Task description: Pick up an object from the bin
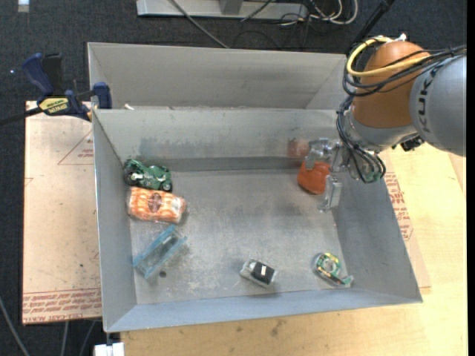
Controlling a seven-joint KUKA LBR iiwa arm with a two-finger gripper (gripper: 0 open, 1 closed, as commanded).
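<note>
1. The gripper (327, 190) is hanging inside the grey bin (223, 87), coming in from the right, w/ the arm's orange cover (386, 87) & cables sitting up-right of it.
2. A red-orange rounded lump (312, 179) is lying on the bin floor by the back wall, toward the back-right corner. It's the thing nearest the gripper, which is sitting tight against the lump's right side.
3. Can't tell whether the gripper is wide or narrow, nor whether the lump is actually being gripped, since the metal parts are overlapping its edge.
4. Everything else, rel. to the lump:
   - a green toy car (147, 174) is lying far left of it, approx. level w/ it, by the left wall
   - an orange patterned packet is lying far left & slightly nearer the front, just below the green car
   - a clear bluish plastic piece (158, 252) is lying far left & well toward the front, tilted
   - a small black-&-white item (258, 273) is lying front-left of it, near the front wall
   - a small green-yellow item (331, 268) is lying almost straight in front of it, near the front wall.
</note>
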